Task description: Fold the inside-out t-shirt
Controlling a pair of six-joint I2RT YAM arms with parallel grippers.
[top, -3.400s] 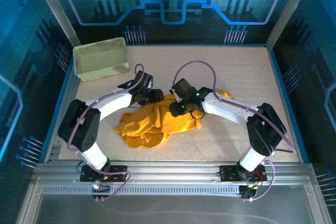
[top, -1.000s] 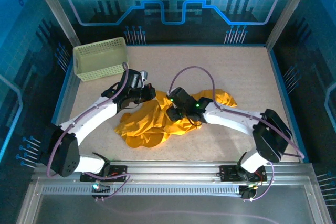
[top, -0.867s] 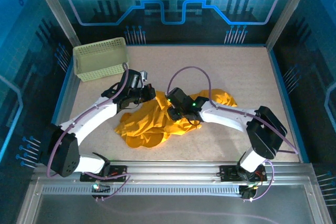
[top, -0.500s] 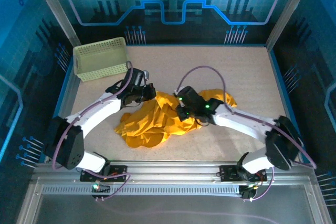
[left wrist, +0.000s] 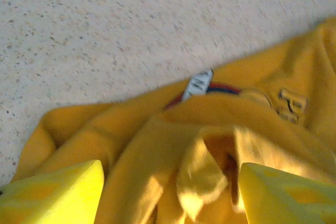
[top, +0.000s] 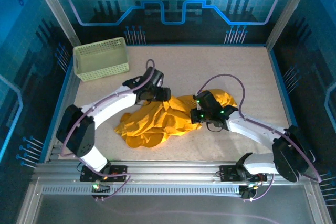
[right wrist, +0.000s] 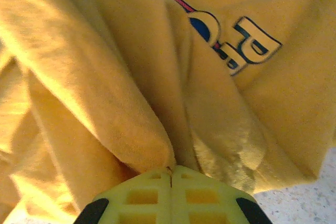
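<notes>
The t-shirt [top: 157, 121] lies crumpled on the speckled table [top: 236, 66], around the middle and a little to the left. At its front edge, right of the middle, the right gripper [top: 193, 116] is held above the table. The right wrist view shows this gripper [right wrist: 170, 174] with its jaws pressed together and a fold of the shirt running into the seam between them, apparently pinched. Just beyond is a navy-outlined print resembling a P beside a blue round shape, the rest lost in the folds. Farther back, the left gripper [top: 160, 94] hangs over the shirt's far edge. Its wrist view shows the fingertips [left wrist: 58, 192] wide apart with bunched cloth lying loose between them. That view also shows a small white neck label [left wrist: 199, 82] on a red and navy collar band and stitched yellow lettering [left wrist: 291, 103], both too blurred to read. The top view adds a pale green basket [top: 100, 59] at the far left corner, well apart from the shirt.
</notes>
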